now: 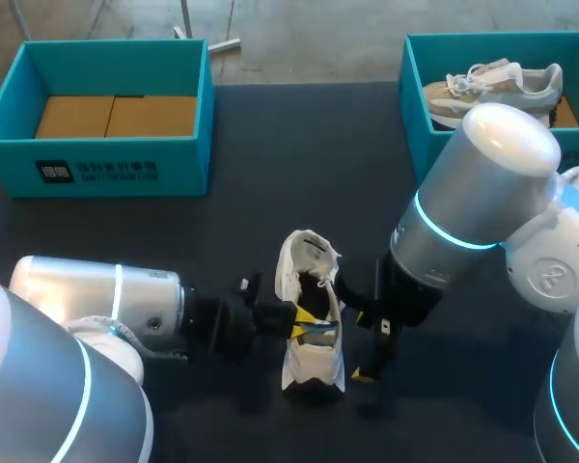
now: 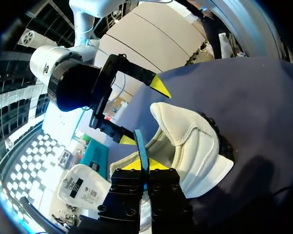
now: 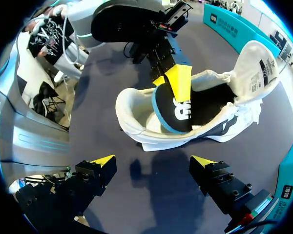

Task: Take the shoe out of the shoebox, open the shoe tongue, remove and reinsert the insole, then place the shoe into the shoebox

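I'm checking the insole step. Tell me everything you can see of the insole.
The insole is thin, black on top with white print and a blue rim. It stands tilted in the opening of the white shoe, one rounded end raised, the rest hidden inside. The left hand is shut on its edge, a finger on each face.

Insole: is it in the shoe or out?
Partly out: the insole stands up out of the white shoe, pinched by the left end effector.

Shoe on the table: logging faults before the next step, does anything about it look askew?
Yes. The insole stands partly out of the shoe, tilted on edge, pinched by the left gripper; it is not lying flat inside.
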Controlling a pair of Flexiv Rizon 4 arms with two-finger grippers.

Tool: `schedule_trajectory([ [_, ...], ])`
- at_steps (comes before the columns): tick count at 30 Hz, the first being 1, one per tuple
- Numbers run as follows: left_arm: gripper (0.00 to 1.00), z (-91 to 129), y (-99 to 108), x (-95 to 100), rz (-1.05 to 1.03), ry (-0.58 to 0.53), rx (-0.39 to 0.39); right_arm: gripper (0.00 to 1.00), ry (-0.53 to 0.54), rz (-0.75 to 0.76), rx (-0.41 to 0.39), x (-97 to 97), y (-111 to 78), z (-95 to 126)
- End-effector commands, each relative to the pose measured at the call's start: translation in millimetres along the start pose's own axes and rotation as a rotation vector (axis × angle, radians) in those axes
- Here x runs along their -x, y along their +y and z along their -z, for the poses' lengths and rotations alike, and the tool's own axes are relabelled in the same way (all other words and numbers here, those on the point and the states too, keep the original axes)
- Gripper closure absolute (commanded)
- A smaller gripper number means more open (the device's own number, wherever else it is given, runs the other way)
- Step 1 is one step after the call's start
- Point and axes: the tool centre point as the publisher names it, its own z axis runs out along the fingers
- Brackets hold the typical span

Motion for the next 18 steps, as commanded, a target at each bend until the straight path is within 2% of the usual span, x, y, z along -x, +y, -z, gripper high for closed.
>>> schedule_trajectory([
  [1, 0.82, -1, -2, 2.7, 0.014, 0.005, -0.02, 0.0, -0.003, 0.0, 0.0, -0.8, 0.4, -2],
  [3, 0.71, 1, -6, 3.0, 0.026, 0.005, -0.032, 0.0, -0.003, 0.0, 0.0, -0.8, 0.4, -2],
  [6, 0.65, 6, -11, 4.2, 0.046, 0.006, -0.051, 0.0, -0.003, 0.0, 0.0, -0.8, 0.4, -2],
  [14, 0.65, 16, -24, 5.6, 0.061, 0.017, -0.081, 0.0, -0.003, 0.0, 0.0, -0.8, 0.4, -2],
  [18, 0.71, 16, -28, 5.3, 0.051, 0.025, -0.086, 0.0, -0.003, 0.0, 0.0, -0.8, 0.4, -2],
])
